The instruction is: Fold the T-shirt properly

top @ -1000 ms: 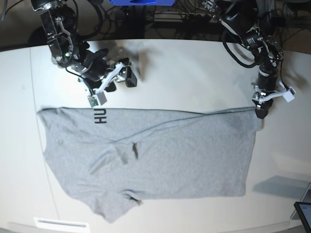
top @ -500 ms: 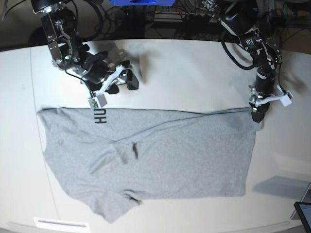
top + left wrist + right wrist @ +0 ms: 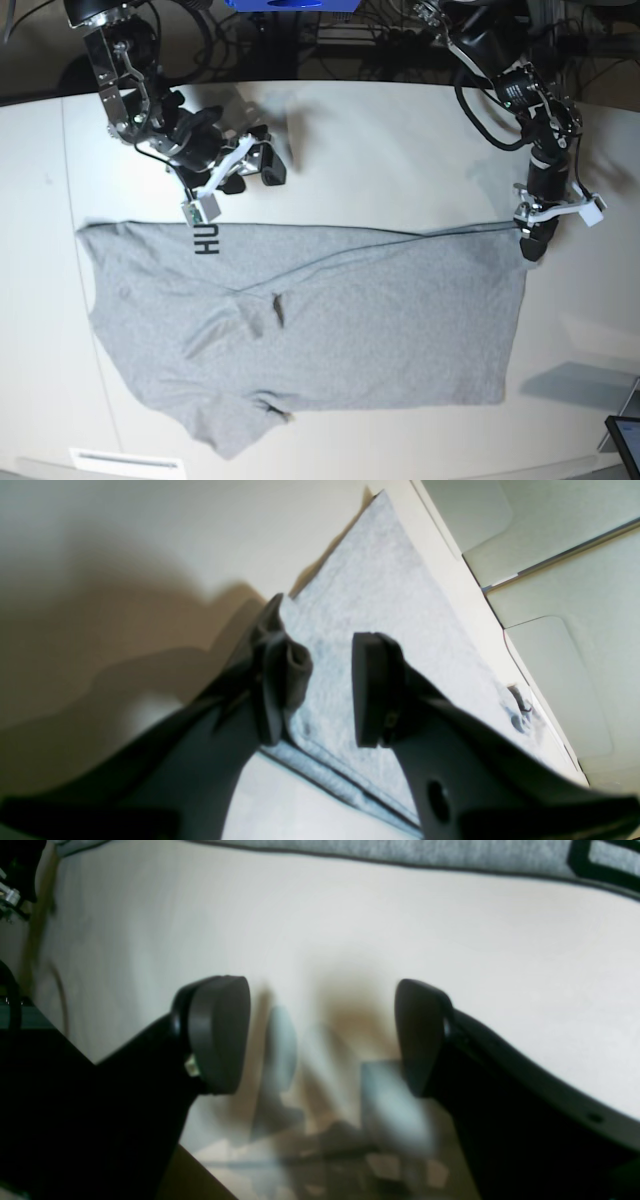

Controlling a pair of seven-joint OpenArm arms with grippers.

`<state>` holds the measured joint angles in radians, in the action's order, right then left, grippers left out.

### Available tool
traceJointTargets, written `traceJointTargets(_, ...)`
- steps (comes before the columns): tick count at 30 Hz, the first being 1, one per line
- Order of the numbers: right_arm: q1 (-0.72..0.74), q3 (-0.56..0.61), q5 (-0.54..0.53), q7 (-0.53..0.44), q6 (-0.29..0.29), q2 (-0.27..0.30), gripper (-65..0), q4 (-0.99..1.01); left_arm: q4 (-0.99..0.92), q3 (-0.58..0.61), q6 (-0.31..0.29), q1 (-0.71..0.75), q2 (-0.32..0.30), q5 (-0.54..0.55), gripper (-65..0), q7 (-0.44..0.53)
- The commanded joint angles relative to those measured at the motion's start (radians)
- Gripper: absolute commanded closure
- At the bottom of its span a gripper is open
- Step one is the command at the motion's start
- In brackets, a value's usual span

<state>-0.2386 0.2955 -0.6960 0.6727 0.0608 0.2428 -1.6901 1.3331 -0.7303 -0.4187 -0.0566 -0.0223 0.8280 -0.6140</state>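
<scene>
The grey T-shirt (image 3: 310,330) lies spread out and a bit wrinkled on the white table (image 3: 400,150), with black letters near one edge. The left gripper (image 3: 327,690) is part open at a corner, with a bit of cloth against one finger. The right gripper (image 3: 320,1035) is spread wide, just beside the shirt's edge.

Even overhead light, soft brown shadows on the table (image 3: 400,140), blurred wrist views, curved edges
</scene>
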Motion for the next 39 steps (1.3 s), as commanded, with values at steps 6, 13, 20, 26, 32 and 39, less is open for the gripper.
traceJointTargets(6,-0.02,0.008,0.052,0.123,-0.052,0.008,-44.0,0.037,0.015,0.001,-0.012,-0.013,-0.014,0.015,-18.3,0.016)
traceJointTargets(13,-0.02,0.008,0.052,0.123,-0.052,0.008,-44.0,0.037,0.015,0.001,-0.012,-0.013,-0.014,0.015,0.0,0.015)
traceJointTargets(20,-0.02,0.008,0.052,0.123,-0.052,0.008,-44.0,0.037,-0.03,0.001,-0.006,-0.079,-0.02,0.015,0.0,0.015)
traceJointTargets(26,-0.021,0.008,0.052,0.123,-0.052,0.008,-44.0,0.037,-0.12,0.001,0.057,-0.16,-0.021,0.015,0.0,0.021)
traceJointTargets(32,-0.021,0.008,0.052,0.123,-0.052,0.008,-44.0,0.037,-0.145,0.001,0.06,-0.22,-0.021,0.015,0.0,0.021)
traceJointTargets(39,-0.021,0.008,0.052,0.123,-0.052,0.008,-44.0,0.037,-0.148,0.001,0.122,-0.262,-0.02,0.015,0.0,0.046)
